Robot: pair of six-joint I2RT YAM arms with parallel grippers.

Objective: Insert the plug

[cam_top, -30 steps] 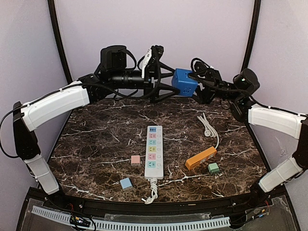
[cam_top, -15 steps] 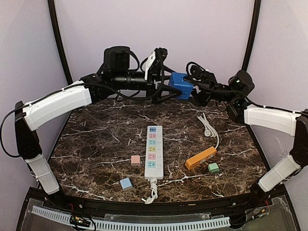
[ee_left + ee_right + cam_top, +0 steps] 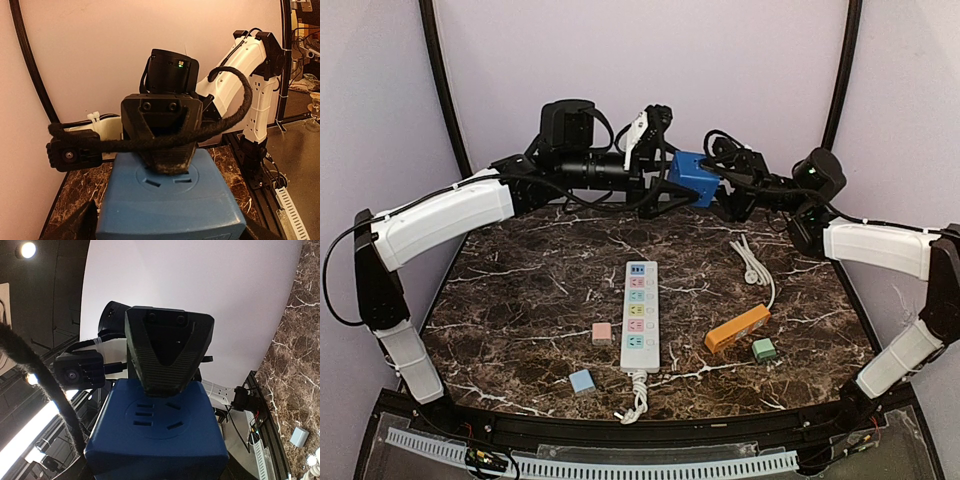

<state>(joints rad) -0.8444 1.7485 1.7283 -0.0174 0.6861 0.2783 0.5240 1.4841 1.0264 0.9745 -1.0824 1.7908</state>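
A blue socket block fills my lower view, slotted face toward me. The other arm's black ribbed finger lies over its top edge, a small camera just left, marble tabletop right.

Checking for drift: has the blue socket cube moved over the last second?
Yes. In the top view the blue socket cube has shifted slightly left, away from the black pole on the right.
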